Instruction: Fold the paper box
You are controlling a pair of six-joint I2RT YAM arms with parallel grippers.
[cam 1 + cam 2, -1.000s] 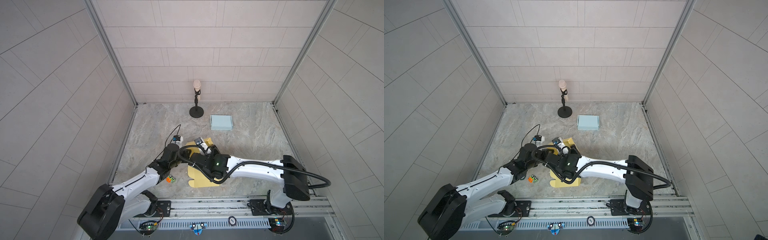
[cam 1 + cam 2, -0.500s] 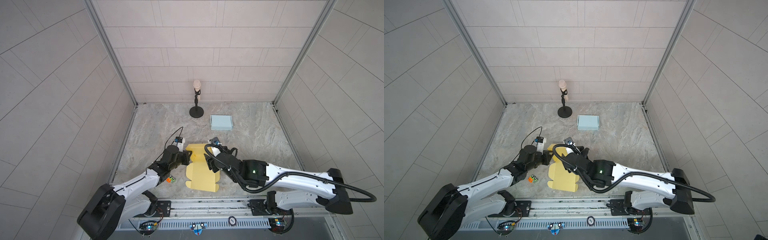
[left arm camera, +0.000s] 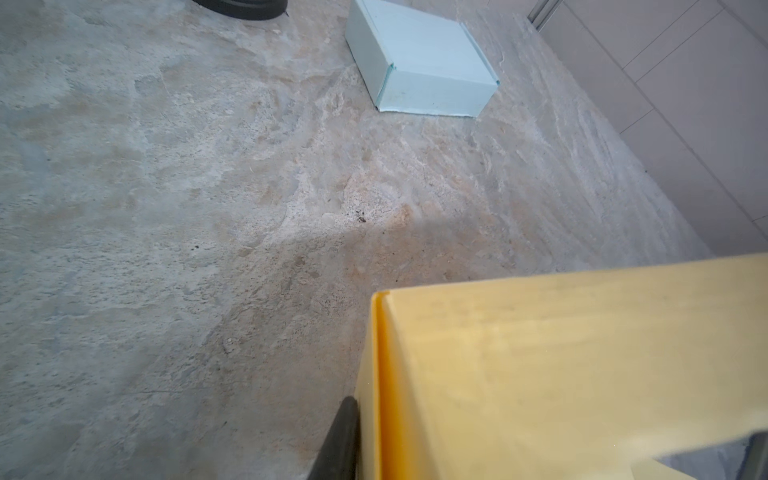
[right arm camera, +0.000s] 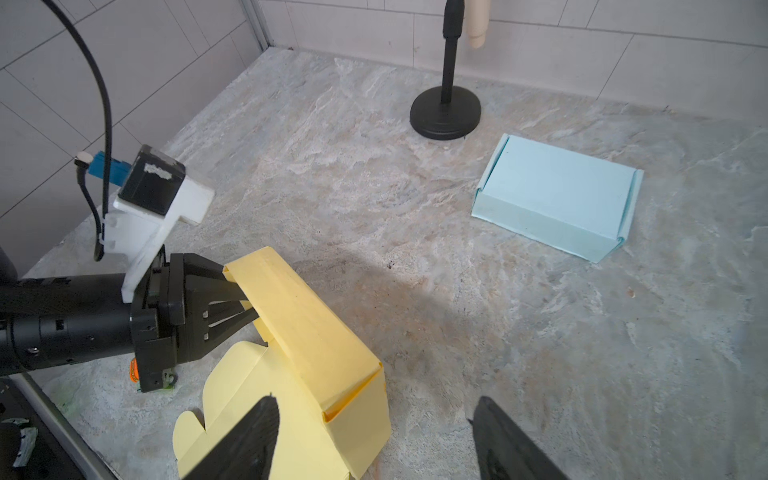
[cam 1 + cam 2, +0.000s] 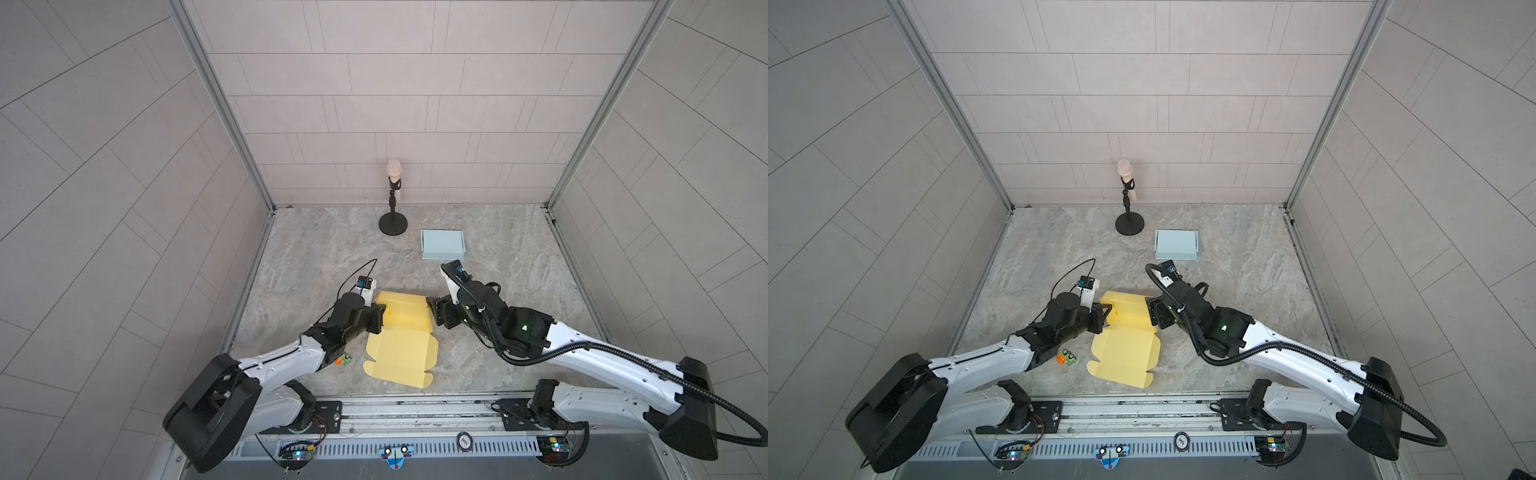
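**A:** Where is the work right now?

**B:** The yellow die-cut paper box [image 5: 401,332] lies on the grey marbled worktop [image 5: 519,266], near the front edge and between the two tools. Its far part stands up as a hollow wall. The large panel with rounded tabs lies flat on the near side.

**A:** And the tools?

**B:** The left tool [image 4: 241,296] is wide open around one end of that raised wall. The right tool [image 4: 376,417] gapes wide at the opposite end and holds nothing. The wall's corner sits between its fingers, but I can't tell whether either finger touches the paper.

**A:** So which step is this?

**B:** Wall-forming, I'd judge: one end sits between open fingers and the other is about to be taken. The lid panel isn't folded over yet, so it's well short of the pale blue folded paper box [image 5: 442,244] farther back, near the black round-based stand [image 5: 392,226].

**A:** What does the next move call for?

**B:** Probably the right tool closes on its corner, or presses the end flap inward, with the left tool closing as the anchor. It wants a light squeeze, because thin card creases easily. Without the opposite hold, a push would likely slide the whole sheet across the stone.
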